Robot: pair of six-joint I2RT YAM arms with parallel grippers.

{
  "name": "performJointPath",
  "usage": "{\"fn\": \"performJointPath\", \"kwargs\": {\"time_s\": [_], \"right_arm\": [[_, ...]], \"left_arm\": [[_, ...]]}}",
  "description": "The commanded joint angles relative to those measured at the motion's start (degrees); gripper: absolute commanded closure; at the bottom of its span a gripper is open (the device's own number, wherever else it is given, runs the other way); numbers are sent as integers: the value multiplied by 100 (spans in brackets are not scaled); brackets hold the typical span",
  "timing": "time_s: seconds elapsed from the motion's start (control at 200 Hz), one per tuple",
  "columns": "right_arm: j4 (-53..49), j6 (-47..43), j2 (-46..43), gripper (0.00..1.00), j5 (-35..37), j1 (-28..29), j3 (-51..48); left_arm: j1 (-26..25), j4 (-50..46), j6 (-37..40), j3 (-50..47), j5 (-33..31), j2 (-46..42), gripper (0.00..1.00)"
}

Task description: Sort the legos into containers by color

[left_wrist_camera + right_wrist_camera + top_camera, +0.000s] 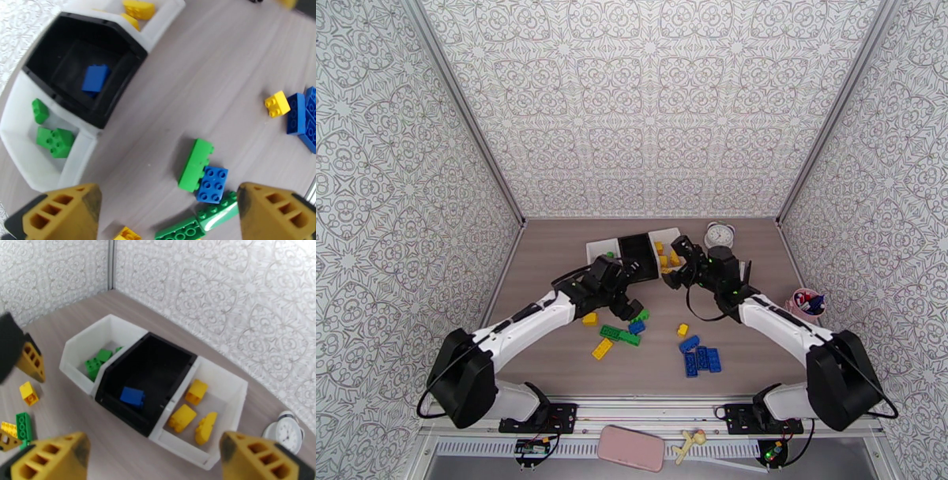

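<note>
Patterned walls ring the wooden bench (545, 253) — left pincer (168, 199) spread wide, empty, above loose legos (193, 164); right pincer (154, 451) likewise wide and empty, facing the containers (168, 348).

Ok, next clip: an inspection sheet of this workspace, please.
Surface: wood-grain table.
Job's things: left white bin holds green bricks, black bin one blue brick, right white bin yellow bricks; loose bricks on the table.
Clutter: alarm clock, pink pen cup, pink case, toy figure.
Grippers: left gripper open over loose bricks; right gripper open by the right white bin; both empty.
Cables: black cable loops beside the right arm.
Surroundings: patterned walls.
</note>
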Motion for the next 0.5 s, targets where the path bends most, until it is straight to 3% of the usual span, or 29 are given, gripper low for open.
{"fn": "performJointPath", "kwargs": {"time_s": [0.0, 0.285, 0.355, 0.495], "right_arm": [[-207, -242, -396, 10, -272, -83, -250], [-2031, -927, -1126, 11, -996, -151, -200], [-2197, -1021, -1282, 10, -1007, -162, -248], [-2328, -1049, -1343, 10, -938, -160, -313]], "left_arm": [[-141, -697, 333, 495, 1, 419, 10], [-369, -1406, 465, 1308, -135, 1609, 25], [-373, -1471, 427, 1448, -99, 1846, 31], [-383, -1643, 355, 1781, -82, 2344, 34]]}}
